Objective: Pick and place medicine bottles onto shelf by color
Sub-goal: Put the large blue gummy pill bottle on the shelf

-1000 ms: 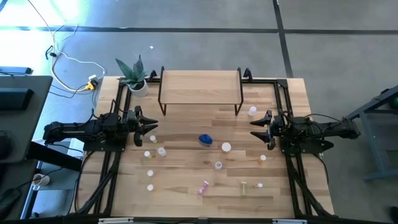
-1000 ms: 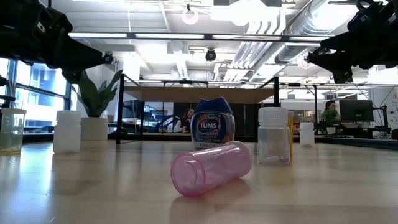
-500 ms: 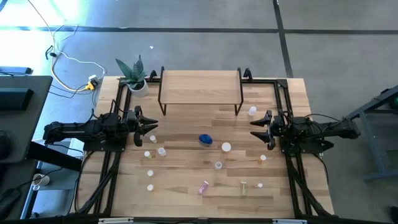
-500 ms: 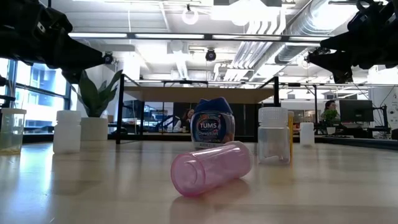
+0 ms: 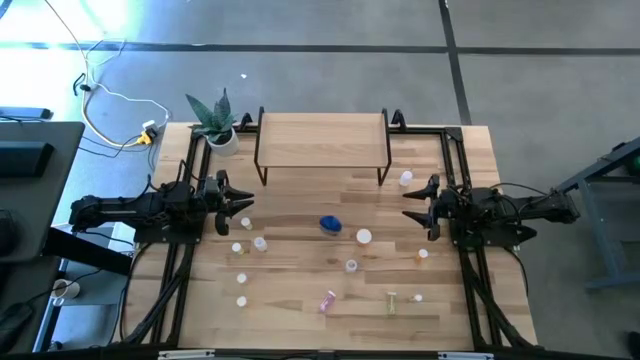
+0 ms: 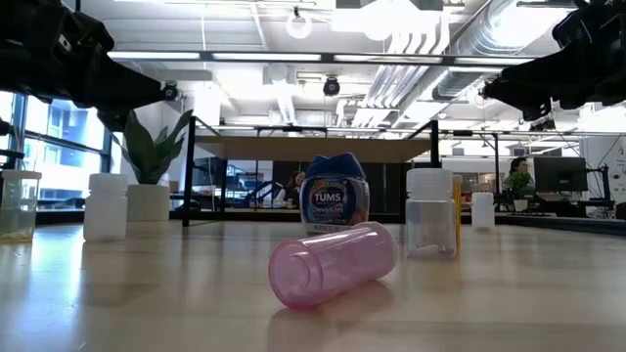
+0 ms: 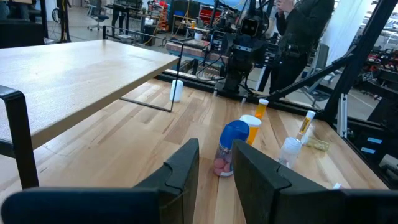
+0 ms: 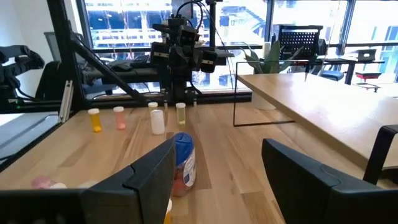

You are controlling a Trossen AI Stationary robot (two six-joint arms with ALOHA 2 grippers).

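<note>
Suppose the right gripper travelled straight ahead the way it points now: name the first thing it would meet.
Probably the blue bottle: the open right gripper points across the table at it, with bare wood between. It hangs above the table, so it might pass over.

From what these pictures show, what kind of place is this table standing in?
Probably a robotics lab or open workshop. Exposed ducts and pipes run under the ceiling, desks with monitors stand in the room behind, and two dark robot arms are mounted on the wooden table, where small medicine bottles lie scattered.
</note>
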